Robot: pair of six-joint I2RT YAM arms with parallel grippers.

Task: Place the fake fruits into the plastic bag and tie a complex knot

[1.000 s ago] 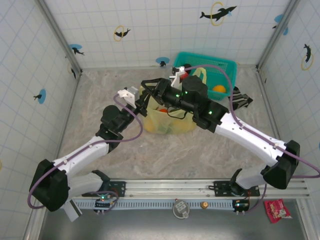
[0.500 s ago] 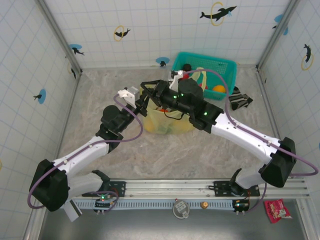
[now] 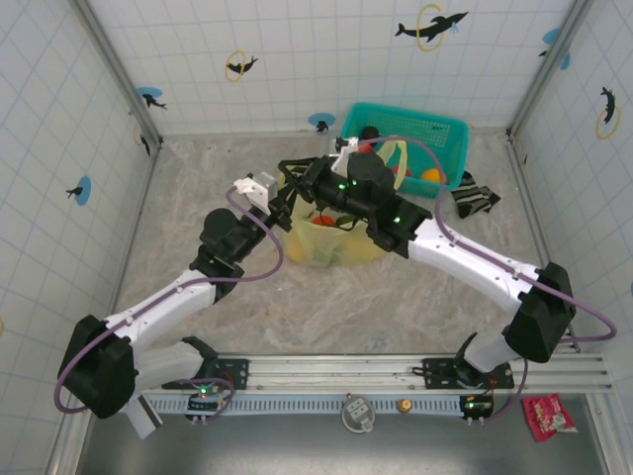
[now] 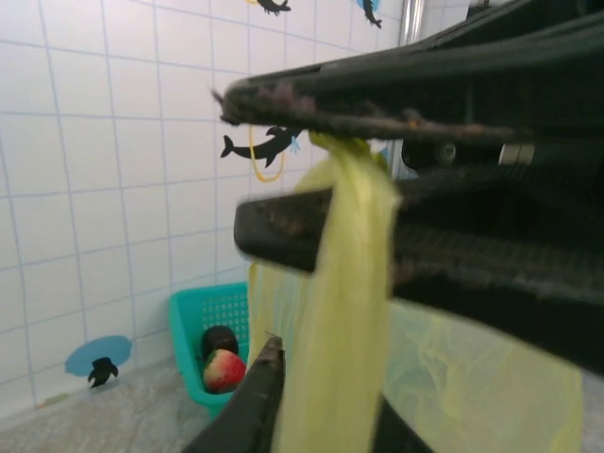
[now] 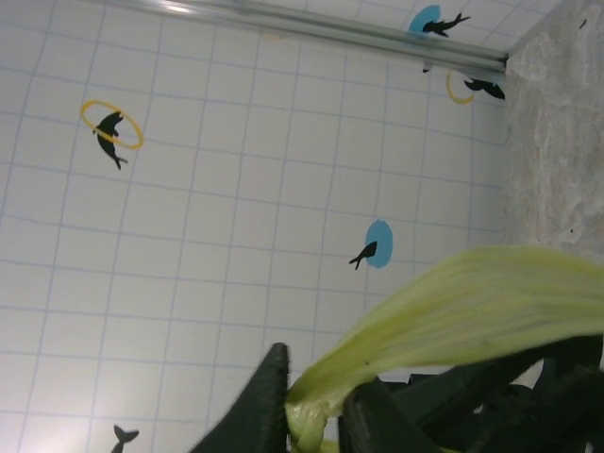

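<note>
Tiled walls (image 3: 297, 69) (dolphins (image 3: 431, 25)), marbled table (image 3: 188, 198), plastic bag (image 3: 336, 242)

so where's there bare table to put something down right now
Bare table lies on the near side of the plastic bag, between the left arm and right arm. The far left corner, between the left wall and the left arm, is also free. It's crowded at the far middle and right: bag, teal basket, striped cloth.

right hand (image 3: 300, 181) tighter, farther left
</note>
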